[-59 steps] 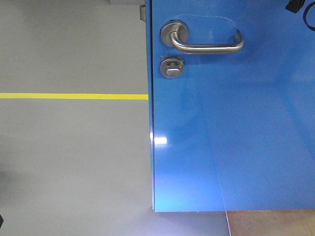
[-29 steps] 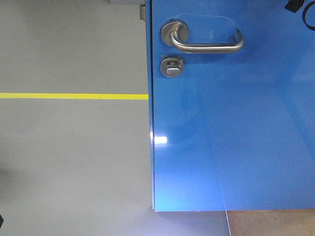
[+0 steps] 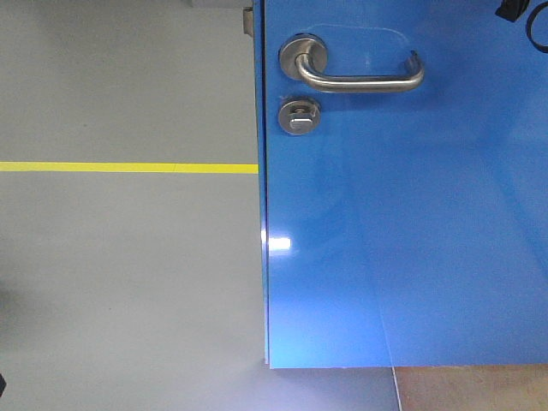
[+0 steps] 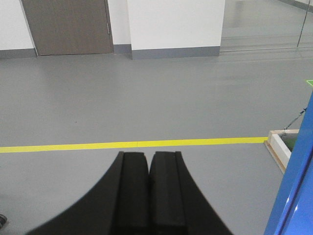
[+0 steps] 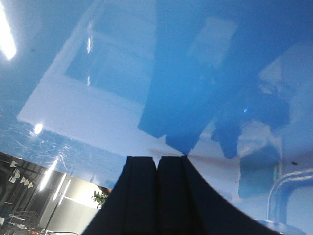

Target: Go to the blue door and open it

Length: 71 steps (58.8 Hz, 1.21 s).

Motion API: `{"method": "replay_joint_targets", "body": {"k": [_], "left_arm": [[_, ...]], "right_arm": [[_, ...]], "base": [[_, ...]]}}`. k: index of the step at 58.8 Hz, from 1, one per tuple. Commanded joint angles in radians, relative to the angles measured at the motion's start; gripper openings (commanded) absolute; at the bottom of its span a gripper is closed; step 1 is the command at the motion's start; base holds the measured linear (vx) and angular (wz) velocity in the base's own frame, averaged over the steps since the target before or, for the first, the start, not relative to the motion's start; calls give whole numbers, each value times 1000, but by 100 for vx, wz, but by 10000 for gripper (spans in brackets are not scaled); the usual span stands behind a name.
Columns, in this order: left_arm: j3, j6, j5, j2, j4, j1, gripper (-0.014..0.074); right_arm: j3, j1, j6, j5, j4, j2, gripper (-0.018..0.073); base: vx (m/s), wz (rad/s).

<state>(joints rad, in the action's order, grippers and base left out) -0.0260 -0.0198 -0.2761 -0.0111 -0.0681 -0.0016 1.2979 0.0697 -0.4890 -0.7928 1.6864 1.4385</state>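
The blue door fills the right half of the front view, its free edge near the middle of the frame. A silver lever handle and a round thumb-turn lock sit at its upper left. My left gripper is shut on nothing and points over bare grey floor, with the blue door's edge at its right. My right gripper is shut too, fingertips close to the glossy blue door face. A curved silver piece, apparently the handle, shows at the lower right of the right wrist view.
A yellow floor line runs left from the door across the grey floor. A white wooden brace stands by the door's foot. A brown room door and white wall lie far ahead. Black cable hangs at the top right.
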Motion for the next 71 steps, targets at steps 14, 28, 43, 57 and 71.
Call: {"method": "replay_joint_targets", "body": {"k": [14,28,43,57,71], "left_arm": [[25,-7,85,-13,3,-6,73],[25,-7,85,-13,3,-6,73],[25,-7,85,-13,3,-6,73],[25,-7,85,-13,3,-6,73],[25,-7,85,-13,3,-6,73]], "right_arm": [[34,2,-14,-1,93,-29,12],[34,2,-14,-1,93,-29,12],[34,2,-14,-1,93,-29,12],[34,2,-14,-1,93,-29,12],[34,3,-23,86,83,-29,12]], "base": [[0,0],[0,0],[0,0],[0,0],[0,0]]}}
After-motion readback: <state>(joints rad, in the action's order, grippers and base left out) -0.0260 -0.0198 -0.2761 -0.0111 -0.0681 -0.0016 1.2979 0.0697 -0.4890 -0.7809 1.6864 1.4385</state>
